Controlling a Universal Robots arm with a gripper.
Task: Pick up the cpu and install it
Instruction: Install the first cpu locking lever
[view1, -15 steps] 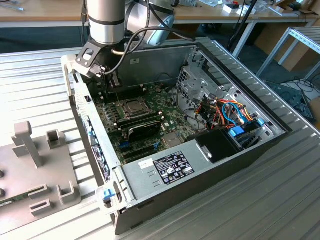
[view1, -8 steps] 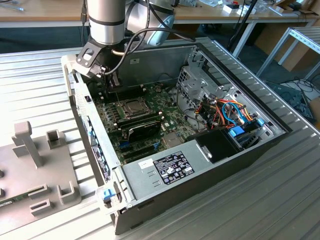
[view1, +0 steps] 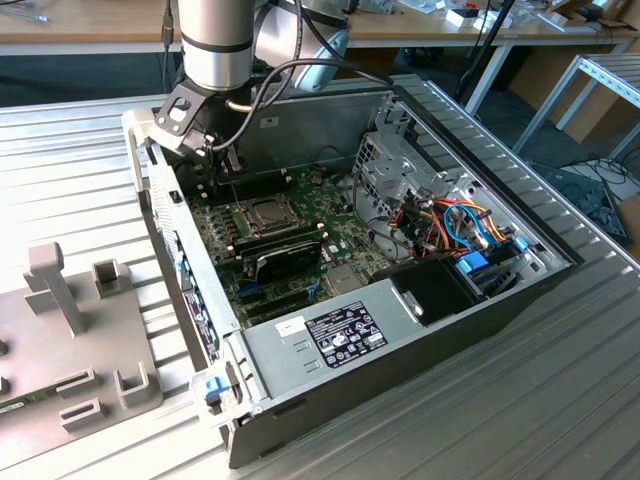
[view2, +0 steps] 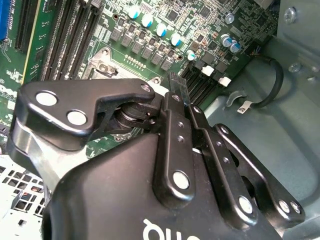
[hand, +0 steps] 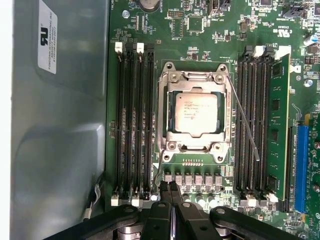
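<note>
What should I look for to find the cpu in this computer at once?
Look inside the open case at the green motherboard. Between two banks of black memory slots, a metal frame surrounds the cpu. It is the only flat silver-grey square there.

vertical arm (view1: 214, 35), fingers (hand: 164, 194) pressed together

Looks across a ribbed silver aluminium surface (view1: 70, 170) to a long pale wooden bench (view1: 90, 25) along the back. Shows dark blue-grey floor (view1: 80, 78) beneath, plus a white perforated metal frame (view1: 612, 72) and loose cables (view1: 600, 190) at the exterior view's right.
</note>
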